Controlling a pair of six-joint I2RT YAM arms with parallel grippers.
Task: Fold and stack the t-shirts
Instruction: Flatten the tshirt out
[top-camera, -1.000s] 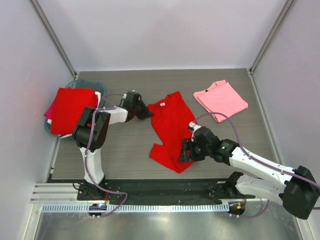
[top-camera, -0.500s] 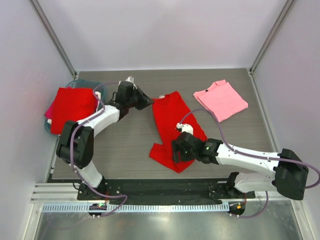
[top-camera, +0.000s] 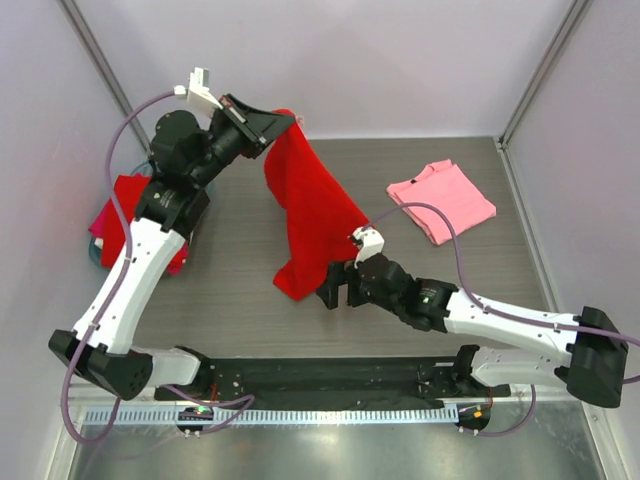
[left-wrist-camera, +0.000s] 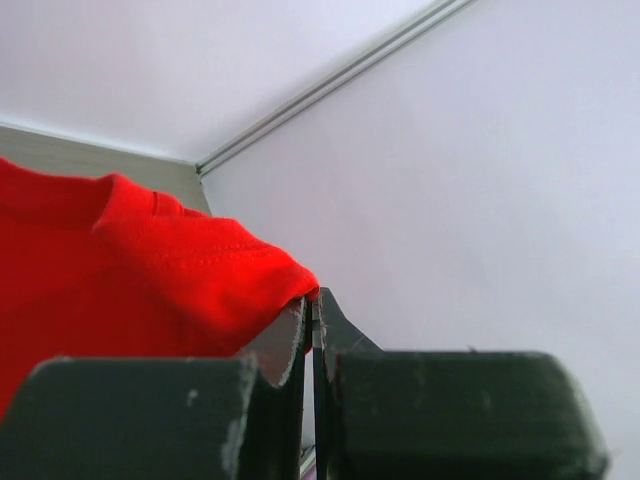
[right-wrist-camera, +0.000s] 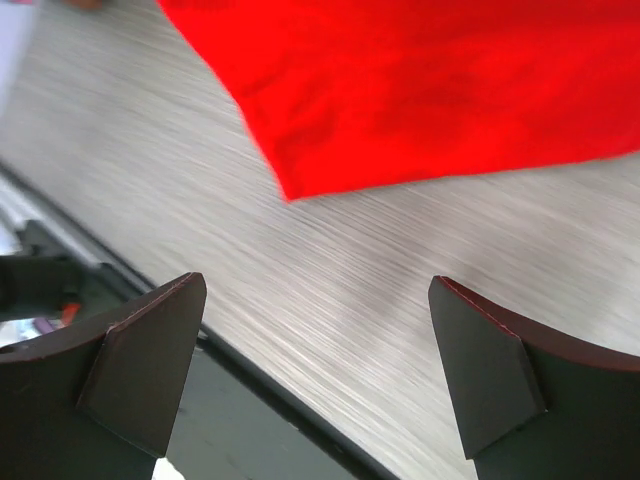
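We see left pincer (top-camera: 286, 120) clamped on red t-shirt (top-camera: 305, 200) edge, high near back wall (top-camera: 330, 70); hem hangs low over tabletop (top-camera: 230, 290); right pincer (top-camera: 328, 290) wide, empty, just beside hem; open tabletop toward near edge.

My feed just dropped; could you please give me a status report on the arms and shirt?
Left gripper shut on red t-shirt, held high. Right gripper open, empty, low beside its hem. Pink t-shirt folded far right, out of the way.
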